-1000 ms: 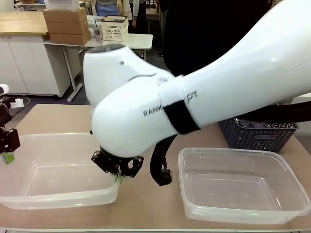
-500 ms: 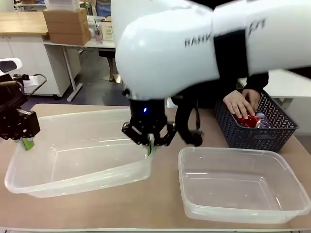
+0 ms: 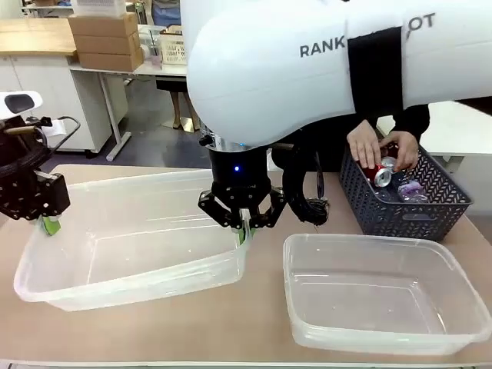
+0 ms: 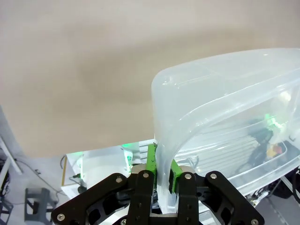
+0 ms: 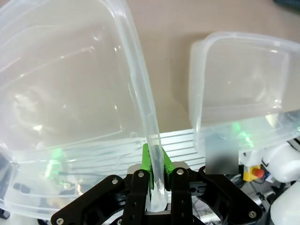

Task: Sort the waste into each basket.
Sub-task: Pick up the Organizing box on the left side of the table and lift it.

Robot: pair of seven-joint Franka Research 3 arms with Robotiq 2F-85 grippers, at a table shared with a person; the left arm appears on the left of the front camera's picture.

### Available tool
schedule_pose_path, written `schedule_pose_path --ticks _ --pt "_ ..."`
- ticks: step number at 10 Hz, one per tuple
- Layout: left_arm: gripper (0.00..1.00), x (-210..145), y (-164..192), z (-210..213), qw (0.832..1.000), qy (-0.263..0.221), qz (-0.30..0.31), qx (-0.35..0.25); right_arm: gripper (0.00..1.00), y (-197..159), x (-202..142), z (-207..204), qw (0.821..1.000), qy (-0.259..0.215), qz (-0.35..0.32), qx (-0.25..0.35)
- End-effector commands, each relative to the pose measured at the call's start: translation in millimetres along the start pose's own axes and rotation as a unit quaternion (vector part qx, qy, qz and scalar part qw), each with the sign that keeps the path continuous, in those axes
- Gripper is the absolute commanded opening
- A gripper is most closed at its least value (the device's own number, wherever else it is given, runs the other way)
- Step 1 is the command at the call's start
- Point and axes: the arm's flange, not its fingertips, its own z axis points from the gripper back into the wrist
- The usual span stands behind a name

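The right arm [image 3: 292,69] blocks the table's far middle, and a person's hands [image 3: 367,150] half-cover the red cans [image 3: 378,174] in the dark basket [image 3: 392,215] at the far right corner. Pointing down, the left gripper [image 3: 48,223] pinches the left tub [image 3: 138,238] by its left rim and the right gripper [image 3: 244,228] by its right rim (the tub is tilted). The right tub [image 3: 384,244] sits by the near right edge.

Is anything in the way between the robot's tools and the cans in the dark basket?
Yes. A person's hands are on the cans inside the dark basket. The left tool and the right tool are busy too, each shut on the left tub's rim.
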Motion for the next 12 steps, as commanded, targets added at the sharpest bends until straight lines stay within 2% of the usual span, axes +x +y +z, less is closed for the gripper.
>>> schedule_pose_path --ticks 1,2,3,4,5,6,8,9,10,12 --pt "0.0 -5.1 0.4 1.0 1.0 -0.001 -0.013 0.002 0.02 2.4 1.9 -4.2 1.0 -0.002 -0.02 0.004" --pt "0.07 0.0 0.0 0.0 1.0 0.0 0.0 0.0 0.05 0.0 0.0 0.0 1.0 0.0 0.0 0.0" --pt "0.07 18.7 -15.5 9.7 0.999 0.012 -0.003 -0.029 0.05 -14.1 8.8 -4.0 0.999 -0.029 0.001 -0.028" --pt "0.07 32.9 -38.1 19.7 0.998 0.013 0.029 -0.053 0.05 -30.5 20.8 -3.1 0.999 -0.037 0.014 -0.032" --pt "0.07 39.9 -60.8 26.0 0.996 0.031 0.05 -0.067 0.05 -47.8 30.5 -1.1 0.997 -0.045 0.036 -0.044" --pt "0.07 44.5 -81.9 29.1 0.995 0.026 0.075 -0.065 0.05 -63.2 34.1 0.5 0.994 -0.042 0.086 -0.046" --pt "0.07 50.5 -116.5 29.0 0.997 0.026 0.039 -0.062 0.05 -85.2 32.0 3.7 0.984 -0.032 0.177 -0.013" --pt "0.07 61.8 -128.3 24.1 0.997 0.034 0.052 -0.052 0.05 -91.6 27.6 6.1 0.987 -0.014 0.157 0.028" --pt "0.07 49.6 -90.7 20.1 0.998 0.023 0.048 -0.037 0.05 -78.0 43.2 12.5 0.991 -0.032 0.122 -0.036" --pt "0.07 49.6 -90.7 20.1 0.998 0.023 0.048 -0.037 0.05 -78.0 43.2 12.5 0.991 -0.032 0.122 -0.036"
